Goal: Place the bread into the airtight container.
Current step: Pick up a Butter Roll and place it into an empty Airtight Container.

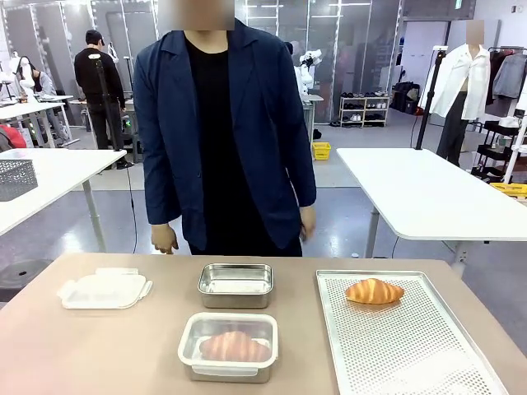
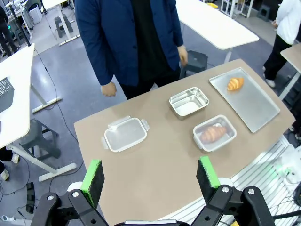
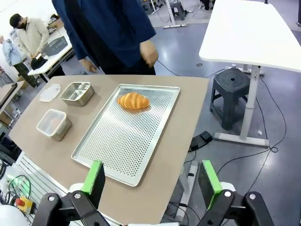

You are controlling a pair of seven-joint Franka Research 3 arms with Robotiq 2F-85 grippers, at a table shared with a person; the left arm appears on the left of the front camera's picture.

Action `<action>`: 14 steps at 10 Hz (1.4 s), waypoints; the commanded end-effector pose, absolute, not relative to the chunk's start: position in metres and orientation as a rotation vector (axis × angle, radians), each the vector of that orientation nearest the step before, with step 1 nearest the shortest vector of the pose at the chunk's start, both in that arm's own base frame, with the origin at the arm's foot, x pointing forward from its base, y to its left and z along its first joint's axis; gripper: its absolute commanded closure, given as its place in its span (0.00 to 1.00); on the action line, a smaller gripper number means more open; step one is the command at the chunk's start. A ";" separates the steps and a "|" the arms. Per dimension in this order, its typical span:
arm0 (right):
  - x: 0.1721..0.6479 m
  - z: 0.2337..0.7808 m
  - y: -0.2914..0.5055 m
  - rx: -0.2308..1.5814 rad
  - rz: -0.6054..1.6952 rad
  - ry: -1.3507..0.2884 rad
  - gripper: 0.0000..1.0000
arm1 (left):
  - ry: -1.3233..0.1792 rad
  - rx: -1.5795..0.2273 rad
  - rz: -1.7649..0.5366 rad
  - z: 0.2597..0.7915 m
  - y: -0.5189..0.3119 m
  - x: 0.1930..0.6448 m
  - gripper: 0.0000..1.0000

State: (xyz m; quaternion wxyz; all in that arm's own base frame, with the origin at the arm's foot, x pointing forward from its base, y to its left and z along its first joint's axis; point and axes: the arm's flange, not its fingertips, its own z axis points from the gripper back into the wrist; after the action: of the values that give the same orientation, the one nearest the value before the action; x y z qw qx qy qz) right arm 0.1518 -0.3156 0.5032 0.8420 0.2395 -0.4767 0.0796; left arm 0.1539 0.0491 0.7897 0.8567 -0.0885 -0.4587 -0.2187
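Observation:
A golden croissant, the bread [image 1: 374, 291] [image 2: 234, 84] [image 3: 133, 100], lies at the far end of a perforated metal tray [image 1: 412, 354] [image 3: 122, 146]. An empty steel airtight container [image 1: 235, 285] [image 2: 188, 101] [image 3: 77, 93] stands open at the table's middle. Nearer me, a second container [image 1: 229, 346] [image 2: 214, 133] [image 3: 53, 123] holds another croissant under a clear lid. A loose clear lid [image 1: 104, 289] [image 2: 125, 134] lies to the left. My left gripper [image 2: 150, 176] hangs open high above the table. Beyond the table's near edge, my right gripper [image 3: 151, 181] is open and empty.
A person in a dark blue jacket [image 1: 222, 123] stands at the far edge, both hands hanging beside the table edge. A white table [image 1: 428, 193] and a stool [image 3: 235, 89] stand off to the right. Bare tabletop lies at the front left.

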 end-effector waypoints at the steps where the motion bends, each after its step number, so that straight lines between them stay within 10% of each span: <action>1: 0.152 0.503 -0.315 0.505 0.169 -1.008 0.00 | -0.963 -0.187 -0.464 0.790 0.048 0.154 0.00; 9: 0.312 0.584 -0.099 -0.344 1.397 -0.790 0.00 | -0.963 -0.187 -0.464 0.790 0.048 0.154 0.00; 14: 0.387 0.505 0.029 -0.351 1.674 -0.549 0.00 | -0.963 -0.187 -0.464 0.790 0.048 0.154 0.00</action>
State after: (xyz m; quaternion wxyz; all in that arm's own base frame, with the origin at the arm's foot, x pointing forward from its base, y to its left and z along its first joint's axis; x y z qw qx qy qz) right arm 0.3736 0.0408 0.5213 0.6102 -0.1562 -0.2496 0.7355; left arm 0.1539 0.0490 0.7897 0.8568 -0.0884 -0.4586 -0.2187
